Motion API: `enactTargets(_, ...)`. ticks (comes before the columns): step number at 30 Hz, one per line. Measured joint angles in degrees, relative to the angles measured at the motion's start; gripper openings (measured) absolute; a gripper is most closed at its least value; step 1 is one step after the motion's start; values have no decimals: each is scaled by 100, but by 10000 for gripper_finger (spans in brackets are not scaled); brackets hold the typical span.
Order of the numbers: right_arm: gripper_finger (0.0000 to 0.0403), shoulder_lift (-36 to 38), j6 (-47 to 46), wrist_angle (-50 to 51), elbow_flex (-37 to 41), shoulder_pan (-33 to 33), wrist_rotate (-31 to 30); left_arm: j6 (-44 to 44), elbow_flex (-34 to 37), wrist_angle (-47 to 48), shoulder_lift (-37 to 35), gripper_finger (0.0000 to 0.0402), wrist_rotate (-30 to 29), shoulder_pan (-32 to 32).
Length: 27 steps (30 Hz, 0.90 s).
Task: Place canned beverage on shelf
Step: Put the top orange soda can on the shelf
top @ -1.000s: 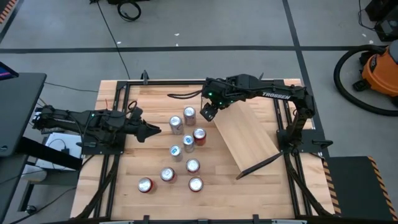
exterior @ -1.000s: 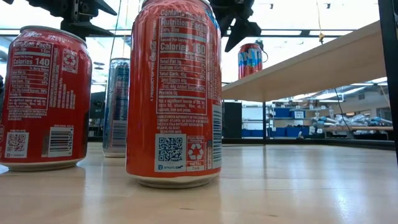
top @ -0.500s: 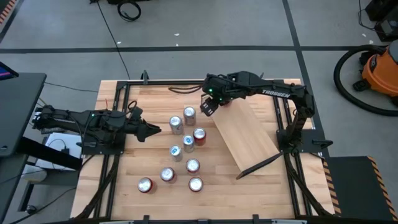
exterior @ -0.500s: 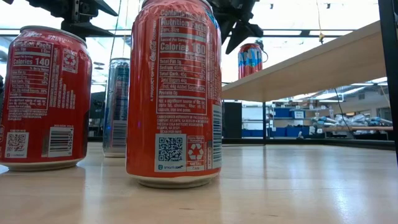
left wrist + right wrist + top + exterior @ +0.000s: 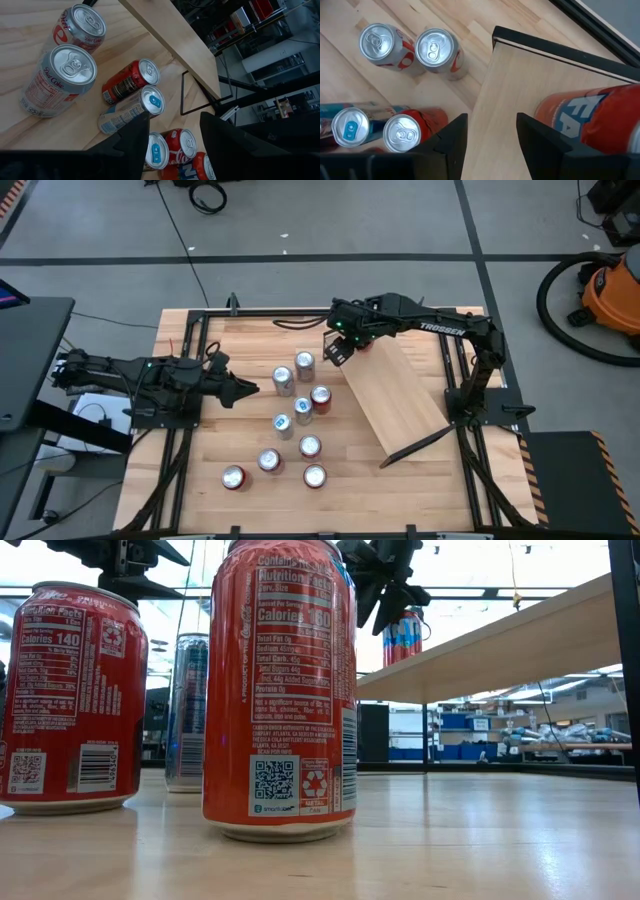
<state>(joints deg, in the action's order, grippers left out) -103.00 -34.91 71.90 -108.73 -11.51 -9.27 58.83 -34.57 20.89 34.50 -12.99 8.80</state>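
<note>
The shelf [image 5: 398,398] is a light wood board on thin black supports at the table's right middle. It also shows in the right wrist view [image 5: 515,95]. An orange and blue can [image 5: 592,125] rests on the shelf's far end and stands upright in the low view [image 5: 401,636]. My right gripper [image 5: 335,352] is open and empty. It hovers just left of that can, above the shelf's far left corner. My left gripper [image 5: 246,388] is open and empty at the table's left, pointing at the cluster of cans [image 5: 295,410].
Several cans stand in a cluster on the tabletop left of the shelf, two silver ones [image 5: 436,50] nearest my right gripper. Two red cans [image 5: 280,690] stand close to the near edge. Black frame rails [image 5: 190,380] run along the table's sides.
My right gripper has moved a little toward the table's far edge, staying open beside the can on the shelf. The can has kept its place.
</note>
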Motion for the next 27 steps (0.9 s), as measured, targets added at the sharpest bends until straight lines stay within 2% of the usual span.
enactTargets(8, 196, 0, 340, 4, 0, 0, 4, 0, 0, -1, 0, 185, 0, 0)
enactTargets(20, 269, 0, 234, 2, 0, -6, -14, 0, 0, 1, 0, 185, 0, 0)
enactTargets(27, 294, 0, 155, 3, 0, -69, -14, 0, 0, 2, 0, 185, 0, -2)
